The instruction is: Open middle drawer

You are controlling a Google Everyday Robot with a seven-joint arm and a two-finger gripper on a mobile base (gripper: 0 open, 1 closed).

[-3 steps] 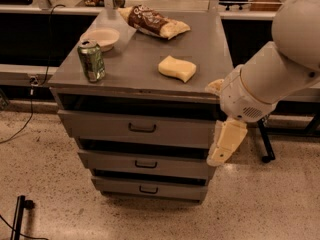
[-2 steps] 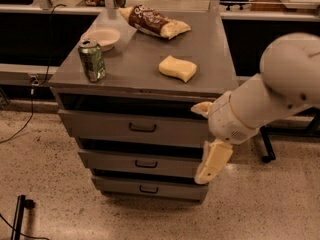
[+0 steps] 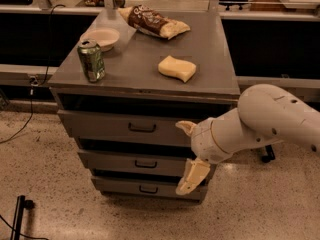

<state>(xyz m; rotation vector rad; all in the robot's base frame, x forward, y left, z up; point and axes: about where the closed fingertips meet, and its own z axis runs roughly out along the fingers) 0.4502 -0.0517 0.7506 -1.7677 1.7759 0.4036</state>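
Observation:
The middle drawer [image 3: 117, 161] is the second of three grey drawer fronts in a metal cabinet, with a small black bar handle [image 3: 145, 164] at its centre. It sits flush with the other fronts. My gripper [image 3: 184, 154] is open in front of the drawer stack's right part. Its upper finger [image 3: 187, 128] is level with the top drawer [image 3: 100, 124]. Its lower finger [image 3: 191, 176] reaches down to the bottom drawer [image 3: 120, 186]. The gripper is to the right of the middle handle and holds nothing. My arm hides the drawers' right ends.
On the cabinet top [image 3: 135, 64] stand a green can [image 3: 91, 60], a white bowl [image 3: 102, 37], a yellow sponge [image 3: 177, 67] and a brown snack bag [image 3: 152, 22]. A black cable [image 3: 30, 109] hangs at the left. Speckled floor lies in front.
My arm has moved left and lower, bringing the gripper from beside the cabinet's right edge to in front of the drawer fronts. The drawers have not moved.

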